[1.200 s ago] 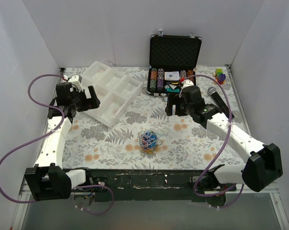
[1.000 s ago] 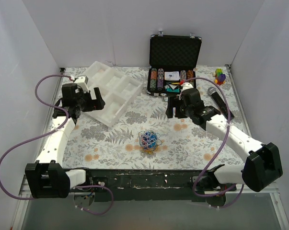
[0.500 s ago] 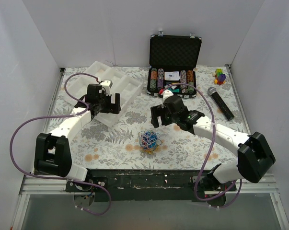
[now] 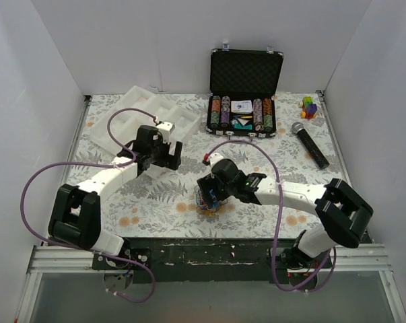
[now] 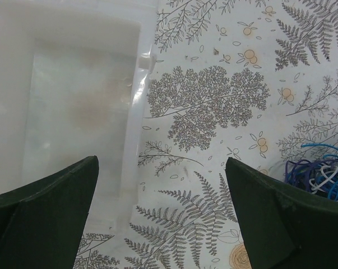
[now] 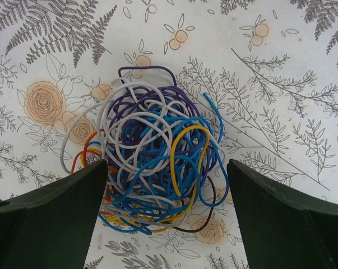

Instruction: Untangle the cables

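The cables are a fist-sized tangle (image 6: 152, 162) of blue, purple, white, yellow, orange and brown wires, lying on the fern-patterned table near the front middle. My right gripper (image 6: 167, 188) is open directly above it, with one finger on each side and not touching. In the top view the right gripper (image 4: 206, 190) hides most of the tangle (image 4: 209, 205). My left gripper (image 4: 167, 156) is open and empty, left of and behind the tangle, at the edge of the plastic tray. In the left wrist view, the left gripper (image 5: 160, 185) is over the tray's edge and the tangle (image 5: 320, 175) is at the right edge.
A white plastic tray (image 4: 145, 111) lies at the back left and also shows in the left wrist view (image 5: 73, 95). An open black case of poker chips (image 4: 243, 111), a microphone (image 4: 310, 142) and a colourful toy (image 4: 310, 106) are at the back right. White walls enclose three sides.
Both arms swung in toward the table's middle. The right gripper came forward and left until it is over the tangle. The left gripper moved right, to the plastic tray's edge.
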Robot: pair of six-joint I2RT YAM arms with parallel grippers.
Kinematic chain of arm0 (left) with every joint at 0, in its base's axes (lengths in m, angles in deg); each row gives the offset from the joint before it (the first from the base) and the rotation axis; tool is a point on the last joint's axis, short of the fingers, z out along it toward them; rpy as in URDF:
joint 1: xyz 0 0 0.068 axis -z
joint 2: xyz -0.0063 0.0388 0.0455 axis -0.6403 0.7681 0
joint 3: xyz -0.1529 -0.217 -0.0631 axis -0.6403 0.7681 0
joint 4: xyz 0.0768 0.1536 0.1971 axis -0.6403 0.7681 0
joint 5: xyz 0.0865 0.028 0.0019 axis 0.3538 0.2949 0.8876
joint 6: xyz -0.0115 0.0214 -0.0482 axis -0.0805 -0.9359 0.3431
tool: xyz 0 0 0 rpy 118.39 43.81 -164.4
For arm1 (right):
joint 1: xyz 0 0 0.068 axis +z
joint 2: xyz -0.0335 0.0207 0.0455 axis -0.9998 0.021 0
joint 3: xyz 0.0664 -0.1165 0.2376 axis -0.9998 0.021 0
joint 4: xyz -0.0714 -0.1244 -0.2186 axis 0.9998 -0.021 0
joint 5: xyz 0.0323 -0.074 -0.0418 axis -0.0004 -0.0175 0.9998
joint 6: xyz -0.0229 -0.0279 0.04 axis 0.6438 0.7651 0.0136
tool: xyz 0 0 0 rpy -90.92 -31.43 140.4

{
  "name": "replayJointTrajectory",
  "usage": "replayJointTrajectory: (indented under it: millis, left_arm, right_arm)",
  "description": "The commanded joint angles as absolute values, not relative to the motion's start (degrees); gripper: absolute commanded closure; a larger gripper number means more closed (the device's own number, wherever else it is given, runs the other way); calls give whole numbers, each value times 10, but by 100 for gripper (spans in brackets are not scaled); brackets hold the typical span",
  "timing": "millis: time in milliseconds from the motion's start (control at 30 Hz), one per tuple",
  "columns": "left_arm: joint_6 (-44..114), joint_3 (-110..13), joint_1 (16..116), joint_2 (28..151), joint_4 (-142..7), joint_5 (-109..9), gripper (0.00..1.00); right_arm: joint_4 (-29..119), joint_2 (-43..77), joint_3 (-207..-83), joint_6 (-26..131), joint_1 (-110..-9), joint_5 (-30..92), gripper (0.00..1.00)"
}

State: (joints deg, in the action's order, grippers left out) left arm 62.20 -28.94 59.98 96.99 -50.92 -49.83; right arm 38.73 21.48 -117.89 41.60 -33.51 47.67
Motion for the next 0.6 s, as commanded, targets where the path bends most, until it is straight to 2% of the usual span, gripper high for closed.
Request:
replayJointTrajectory:
  millis: [0,100,167,233,467,567]
  left_arm:
    - [600,-265,625,975,-543,-448,2]
    - [595,-258,637,983,-551,-433,13]
    - [596,-256,642,986,-551,-427,33]
    - [601,-251,647,985,-551,-427,46]
    - [591,-211,657,938,-537,-403,61]
    - [589,-193,664,900,-512,-409,64]
  right_arm:
    - [421,193,-1159,393,-327,492,5]
    - [420,174,-1137,379,-325,497,10]
    - [423,156,-1118,368,-324,501,11]
    - [423,135,-1101,360,-323,506,12]
    - [413,92,-1073,352,-324,530,14]
    - [402,84,-1071,353,-324,544,15]
